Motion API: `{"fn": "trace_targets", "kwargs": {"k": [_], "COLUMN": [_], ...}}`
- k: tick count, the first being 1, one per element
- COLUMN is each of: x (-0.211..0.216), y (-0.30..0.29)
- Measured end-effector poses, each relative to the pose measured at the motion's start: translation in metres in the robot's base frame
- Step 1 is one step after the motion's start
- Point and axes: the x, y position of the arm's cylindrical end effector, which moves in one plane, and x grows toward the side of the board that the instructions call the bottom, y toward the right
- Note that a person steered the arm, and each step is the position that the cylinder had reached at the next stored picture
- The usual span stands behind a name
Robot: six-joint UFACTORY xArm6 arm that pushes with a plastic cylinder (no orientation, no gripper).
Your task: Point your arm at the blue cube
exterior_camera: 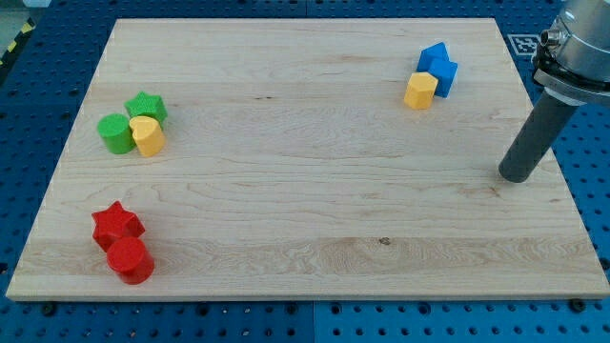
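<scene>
Camera view shows my tip (518, 177), a bare rod gripping nothing, resting on the wooden board (305, 219). Relative to the tip, the blue block (438, 67), whose exact shape I cannot tell, lies toward the view's upper left, well apart, touching a yellow block (420, 90). No containers show.

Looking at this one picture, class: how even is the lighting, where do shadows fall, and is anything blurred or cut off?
In the camera view, the lighting is soft and even over the wooden board, with no glare. The blue blocks and red blocks cast only faint shadows. Everything is in sharp focus. The arm is cropped at the view's right edge, and my tip rests right of the blocks.
</scene>
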Motion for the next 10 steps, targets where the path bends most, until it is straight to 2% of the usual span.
{"fn": "trace_targets", "kwargs": {"k": [3, 7, 9, 10], "x": [-0.002, -0.097, -0.11, -0.111], "y": [0.0, -0.013, -0.013, -0.032]}}
